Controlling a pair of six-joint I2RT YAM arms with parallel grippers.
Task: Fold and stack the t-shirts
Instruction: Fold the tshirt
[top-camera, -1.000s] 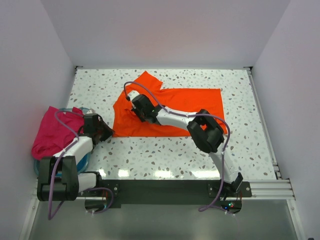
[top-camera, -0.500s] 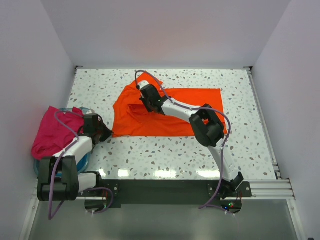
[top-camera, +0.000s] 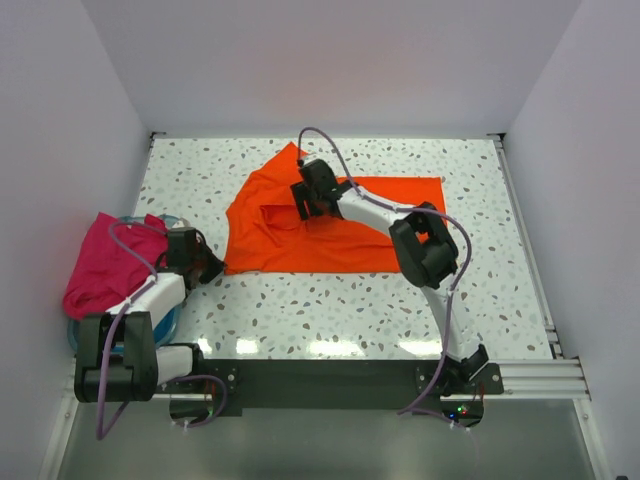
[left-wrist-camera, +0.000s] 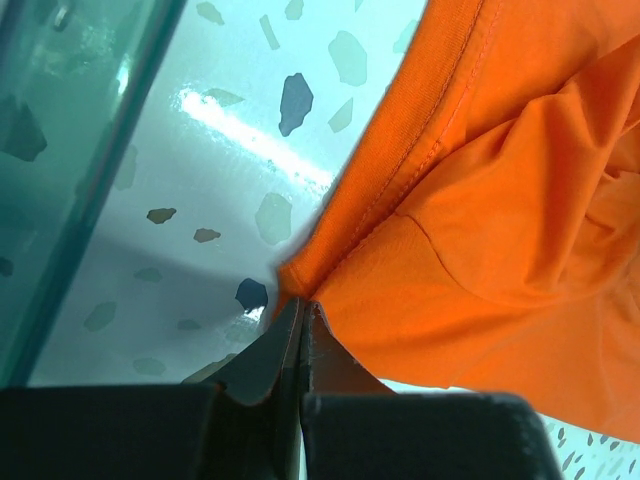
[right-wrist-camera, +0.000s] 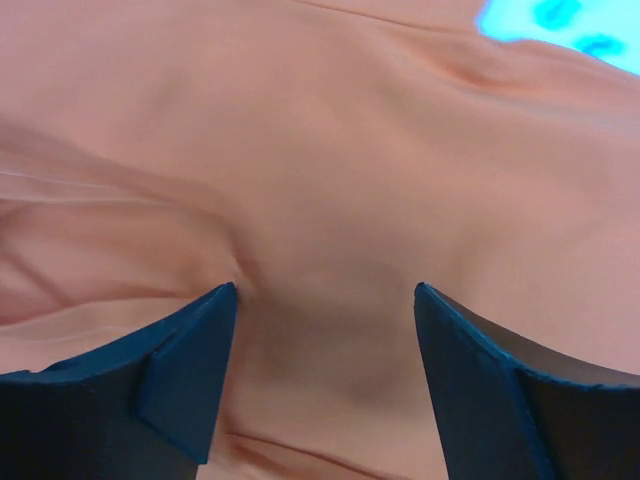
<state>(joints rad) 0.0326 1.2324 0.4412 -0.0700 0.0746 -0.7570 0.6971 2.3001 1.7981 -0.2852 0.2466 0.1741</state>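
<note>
No writing, label, brand or number is readable anywhere, neither on the orange t-shirt (top-camera: 300, 250) nor the surface (top-camera: 350, 310).

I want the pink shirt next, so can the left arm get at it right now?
Probably not yet. The pink t-shirt lies uncovered beside the left arm, but the left end effector looks shut on a corner of the orange t-shirt and must release first.

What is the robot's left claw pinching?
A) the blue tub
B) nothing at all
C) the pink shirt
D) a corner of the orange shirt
D: the left wrist view shows the left gripper shut on the corner of the orange t-shirt, while the pink t-shirt lies apart from it.
</note>
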